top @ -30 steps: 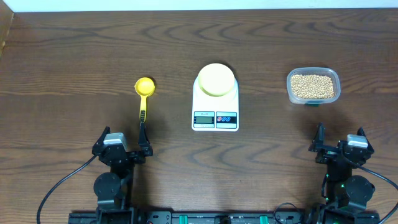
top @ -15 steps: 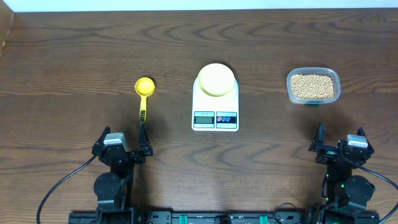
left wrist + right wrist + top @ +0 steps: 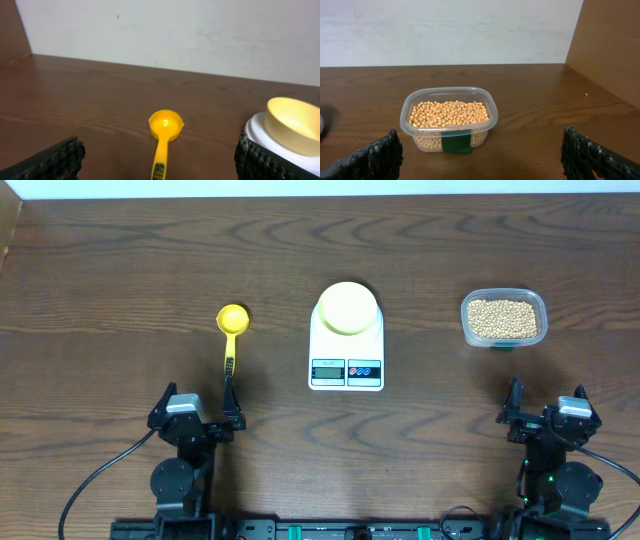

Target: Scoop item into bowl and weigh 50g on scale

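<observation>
The white scale (image 3: 346, 352) sits mid-table with the pale-yellow bowl (image 3: 347, 308) on its platform; both show at the right edge of the left wrist view, bowl (image 3: 294, 124) on scale (image 3: 270, 145). The item, small tan beans (image 3: 503, 319), fills a clear plastic tub (image 3: 504, 298) at the right, also beans (image 3: 448, 113) in the right wrist view. A yellow long-handled scoop (image 3: 232, 330) lies left of the scale, handle toward my left gripper (image 3: 197, 402). That gripper (image 3: 159, 162) is open and empty. My right gripper (image 3: 545, 402) stands open and empty before the tub, gripper (image 3: 482, 157).
The tub (image 3: 420, 107) carries a green label (image 3: 456, 141). A wooden side wall (image 3: 610, 45) rises at the table's right edge and a pale wall (image 3: 170, 35) runs along the back. Both arm bases sit at the near edge.
</observation>
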Tool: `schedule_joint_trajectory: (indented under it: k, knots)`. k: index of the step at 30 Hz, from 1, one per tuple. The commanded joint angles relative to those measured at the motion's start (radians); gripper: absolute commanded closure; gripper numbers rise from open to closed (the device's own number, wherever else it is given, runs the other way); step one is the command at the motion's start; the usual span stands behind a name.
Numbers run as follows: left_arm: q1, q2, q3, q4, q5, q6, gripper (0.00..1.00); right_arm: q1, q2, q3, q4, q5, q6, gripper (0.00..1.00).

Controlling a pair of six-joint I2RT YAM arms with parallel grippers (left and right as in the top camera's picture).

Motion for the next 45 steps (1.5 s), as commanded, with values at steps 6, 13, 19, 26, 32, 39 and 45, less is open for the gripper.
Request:
schedule_joint_trajectory:
  k: [6, 13, 19, 26, 32, 39, 45]
  knots:
    - [-0.001, 0.061, 0.069, -0.116, 0.134, -0.133, 0.02, 0.003, -0.002, -0.001, -0.005, 0.005, 0.013, 0.01]
    - [-0.001, 0.295, 0.235, -0.235, 0.178, -0.132, 0.02, 0.003, -0.002, -0.001, -0.005, 0.005, 0.013, 0.01]
    - [-0.001, 0.638, 0.589, -0.403, 0.178, -0.131, 0.02, 0.003, -0.002, -0.001, -0.005, 0.005, 0.013, 0.01]
    - [-0.001, 1.078, 1.093, -0.816, 0.177, -0.053, 0.02, 0.003, -0.002, -0.001, -0.005, 0.005, 0.013, 0.01]
    - [-0.002, 1.339, 1.293, -0.98, 0.178, -0.026, 0.02, 0.003, -0.002, -0.001, -0.005, 0.005, 0.013, 0.01]
    - [-0.002, 1.501, 1.293, -0.907, 0.182, -0.027, 0.02, 0.003, -0.002, -0.001, -0.005, 0.005, 0.013, 0.01]
    - [-0.002, 1.606, 1.288, -0.864, 0.181, -0.029, 0.6, 0.003, -0.002, -0.001, -0.005, 0.005, 0.013, 0.01]
